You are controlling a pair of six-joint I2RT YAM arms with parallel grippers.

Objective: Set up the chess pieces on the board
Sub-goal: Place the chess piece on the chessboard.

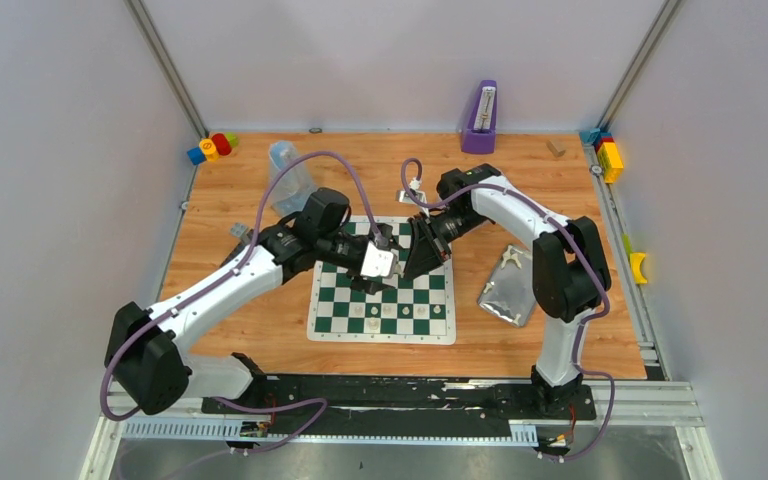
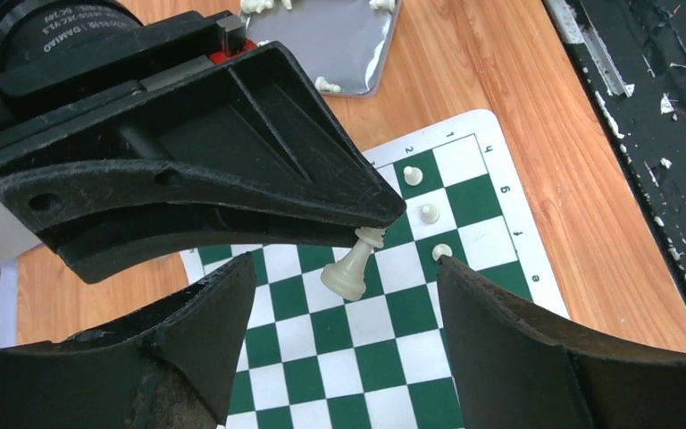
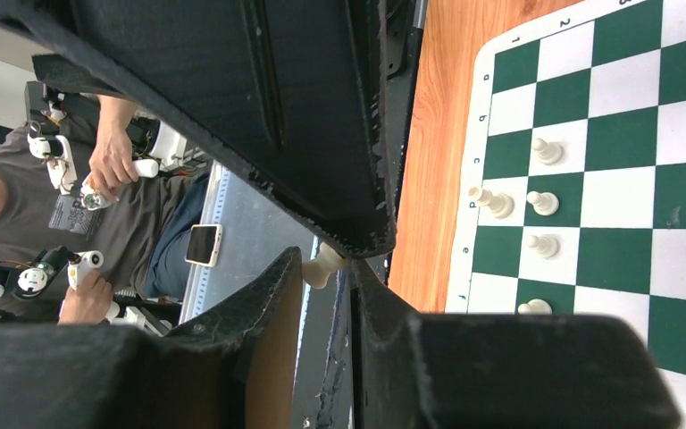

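One chess piece [image 2: 350, 273], tilted, hangs over the board [image 2: 393, 349], clamped by its top in the right tool [image 3: 335, 259], with the left tool [image 2: 344, 279] spread apart on either side.

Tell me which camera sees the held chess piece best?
Left wrist: the chess piece shows nearly whole, tilted, pinched by the right gripper. Right wrist catches only a sliver; the top view can't make it out.
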